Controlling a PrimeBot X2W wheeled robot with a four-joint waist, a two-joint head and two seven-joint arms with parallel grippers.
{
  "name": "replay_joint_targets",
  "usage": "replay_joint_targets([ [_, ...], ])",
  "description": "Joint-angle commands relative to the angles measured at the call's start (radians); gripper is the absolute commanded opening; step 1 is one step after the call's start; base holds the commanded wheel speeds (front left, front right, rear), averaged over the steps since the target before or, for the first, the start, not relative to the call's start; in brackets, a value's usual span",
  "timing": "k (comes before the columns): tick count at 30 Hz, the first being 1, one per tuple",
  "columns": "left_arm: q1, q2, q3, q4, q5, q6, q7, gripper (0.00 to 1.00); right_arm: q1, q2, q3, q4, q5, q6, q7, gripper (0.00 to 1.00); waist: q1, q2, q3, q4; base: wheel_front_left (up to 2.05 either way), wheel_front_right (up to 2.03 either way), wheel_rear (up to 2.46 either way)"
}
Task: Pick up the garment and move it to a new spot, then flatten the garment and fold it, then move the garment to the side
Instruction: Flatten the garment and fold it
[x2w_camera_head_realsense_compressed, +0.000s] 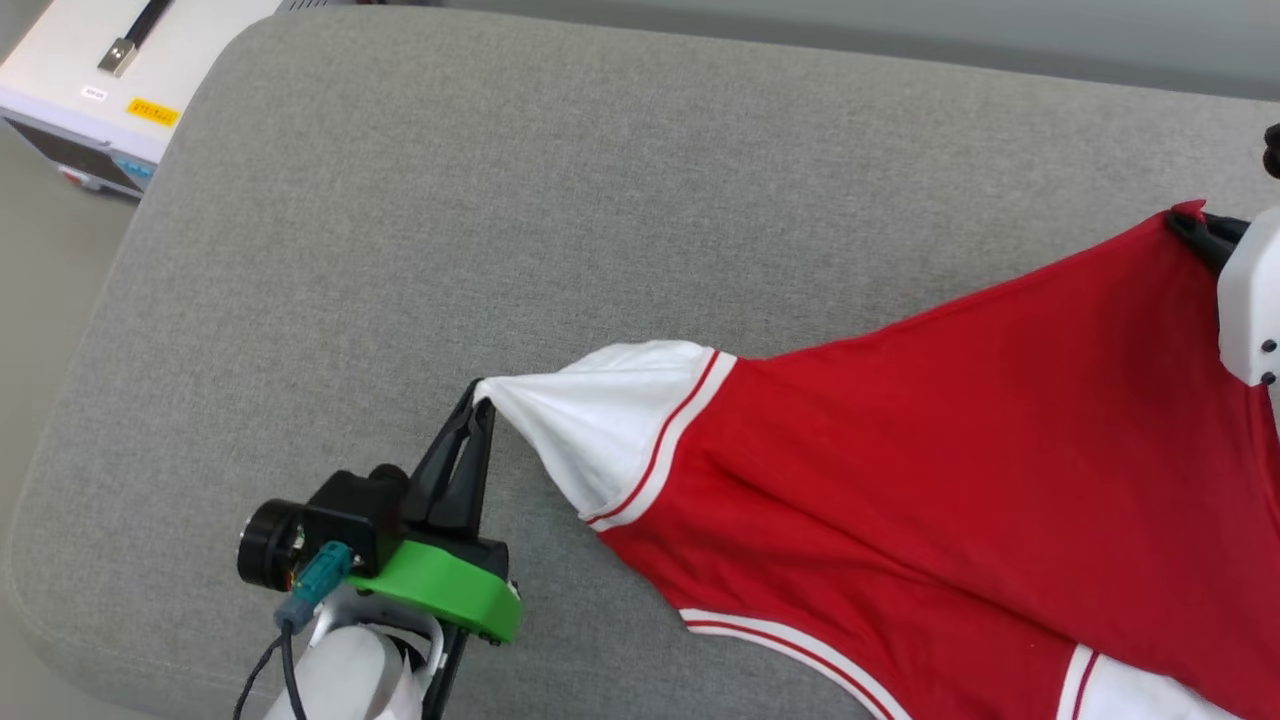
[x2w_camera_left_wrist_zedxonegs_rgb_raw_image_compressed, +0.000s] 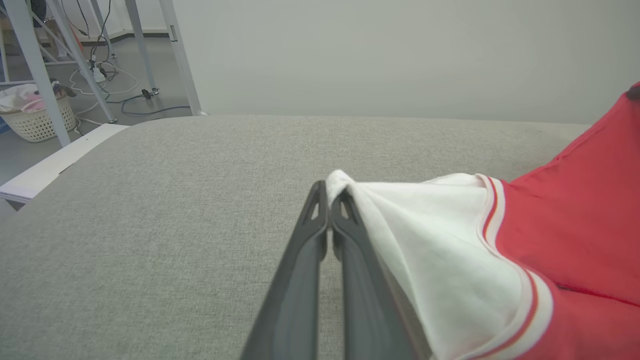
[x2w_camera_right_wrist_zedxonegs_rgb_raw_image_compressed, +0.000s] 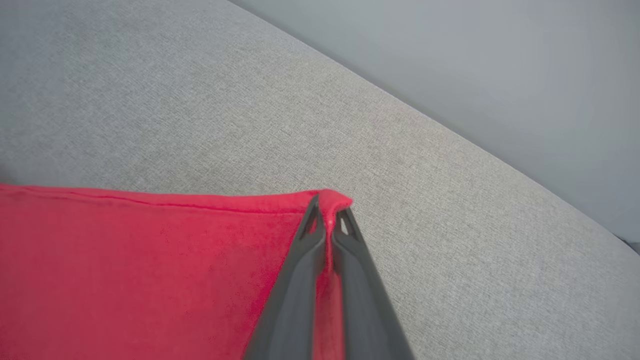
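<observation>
The garment (x2w_camera_head_realsense_compressed: 930, 470), a red jersey with white sleeves and red-and-white trim, is stretched across the right half of the grey cushioned surface (x2w_camera_head_realsense_compressed: 450, 220). My left gripper (x2w_camera_head_realsense_compressed: 482, 392) is shut on the tip of a white sleeve (x2w_camera_left_wrist_zedxonegs_rgb_raw_image_compressed: 425, 235), pinched between its fingertips (x2w_camera_left_wrist_zedxonegs_rgb_raw_image_compressed: 330, 192). At the far right my right gripper (x2w_camera_head_realsense_compressed: 1195, 222) is shut on a red corner of the garment (x2w_camera_right_wrist_zedxonegs_rgb_raw_image_compressed: 150, 270), the cloth bunched at its tips (x2w_camera_right_wrist_zedxonegs_rgb_raw_image_compressed: 327, 207). The cloth runs taut between the two grips. No lettering shows.
A white box-like device (x2w_camera_head_realsense_compressed: 100, 90) with a yellow label sits beyond the surface's far left corner. In the left wrist view, metal frame legs (x2w_camera_left_wrist_zedxonegs_rgb_raw_image_compressed: 180, 55), cables and a white basket (x2w_camera_left_wrist_zedxonegs_rgb_raw_image_compressed: 35, 120) stand on the floor past the surface. A pale wall lies behind.
</observation>
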Motion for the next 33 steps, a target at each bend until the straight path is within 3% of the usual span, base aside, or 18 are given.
replay_joint_targets([
  [1, -0.021, 0.016, 0.014, -0.015, -0.001, -0.005, -0.001, 0.00, 0.020, -0.011, -0.015, -0.022, 0.005, -0.001, -0.038, 0.00, 0.0000, 0.0000, -0.059, -0.044, 0.00, 0.00, 0.00],
  [9, -0.175, 0.060, 0.066, -0.073, -0.008, -0.013, 0.034, 0.00, 0.065, -0.011, -0.131, -0.116, -0.021, -0.001, -0.169, 0.00, 0.0000, 0.0000, -0.124, -0.103, 0.00, 0.00, 0.00],
  [20, -0.515, 0.100, 0.065, -0.092, 0.015, -0.073, 0.128, 0.00, 0.062, 0.038, -0.306, -0.252, -0.080, -0.001, -0.193, 0.00, 0.0000, 0.0000, -0.132, -0.162, 0.00, 0.00, 0.00],
  [28, -0.808, 0.082, 0.031, -0.012, 0.000, -0.119, 0.175, 0.00, -0.034, 0.071, -0.395, -0.319, -0.124, -0.001, -0.142, 0.00, 0.0000, 0.0000, -0.056, -0.187, 0.00, 0.00, 0.00],
  [33, -1.025, 0.080, 0.015, 0.081, -0.013, -0.136, 0.200, 0.00, -0.187, 0.104, -0.431, -0.310, -0.149, -0.001, -0.111, 0.00, 0.0000, 0.0000, 0.044, -0.201, 0.00, 0.00, 0.00],
])
